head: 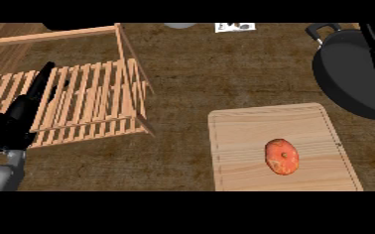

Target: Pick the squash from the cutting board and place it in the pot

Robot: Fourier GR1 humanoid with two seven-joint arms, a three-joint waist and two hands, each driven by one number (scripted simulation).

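I am looking down at a brown desk (219,74) with a rough, speckled top. A wooden rack (81,96) made of slats is sitting on the left side. A pale wooden cutting board (242,129) is lying at the near right. A black pot (348,74) is sitting at the far right, partly cut off by the edge of my view, and it is just beyond the board's far right corner.

The squash (282,156) is lying on the cutting board, a bit right of the middle and toward the near end. It is small, oval and orange-red, with some pale yellow patches. Its long side is running near to far, tipped a little.

My left hand (26,111) is showing at the left edge, over the rack, with its fingers straight and apart, pointing away from me. It is holding nothing. The squash is lying well off to the right of it, across the desk. Only a bit of my right hand is showing, at the right edge, over the pot.

I am thinking the right hand should do the picking, because the squash and the pot are both on the right side. The pot is lying farther away and to the right of the squash.
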